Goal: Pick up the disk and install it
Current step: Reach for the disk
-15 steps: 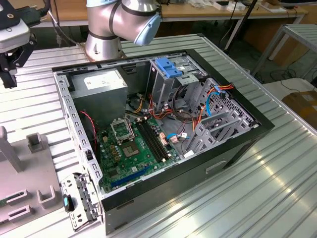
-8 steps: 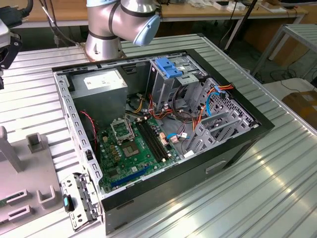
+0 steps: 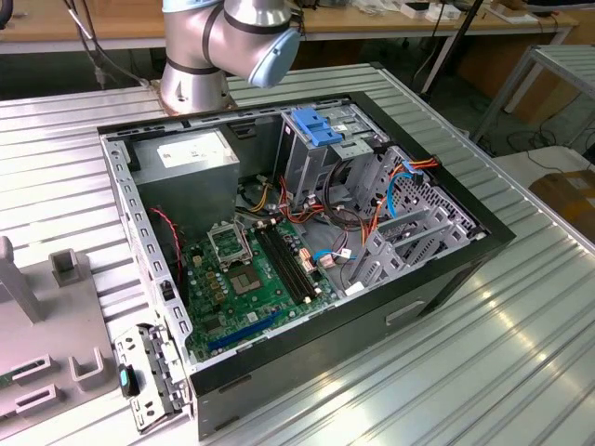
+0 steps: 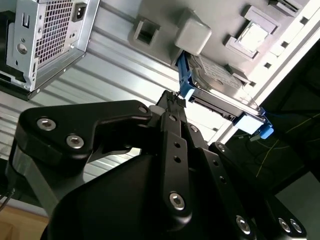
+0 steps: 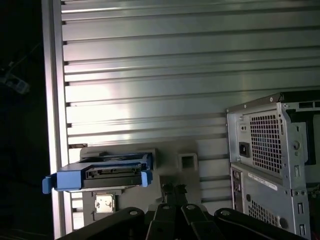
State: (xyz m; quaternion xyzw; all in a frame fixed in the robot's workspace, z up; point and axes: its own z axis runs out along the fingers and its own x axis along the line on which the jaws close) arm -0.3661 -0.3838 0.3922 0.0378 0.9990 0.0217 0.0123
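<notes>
On the counter (image 3: 521, 334) sits the computer case (image 3: 409, 311); a fixture plate (image 3: 56, 353) lies to the exterior view's left, carrying the disk (image 5: 100, 172).

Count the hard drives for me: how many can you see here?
1. The disk with blue rails rests on the grey holder plate beside the computer case. More could be hidden inside the case.

Open table (image 5: 150, 75) beside disk (image 5: 111, 172); computer case (image 5: 270, 145) well apart.
</notes>
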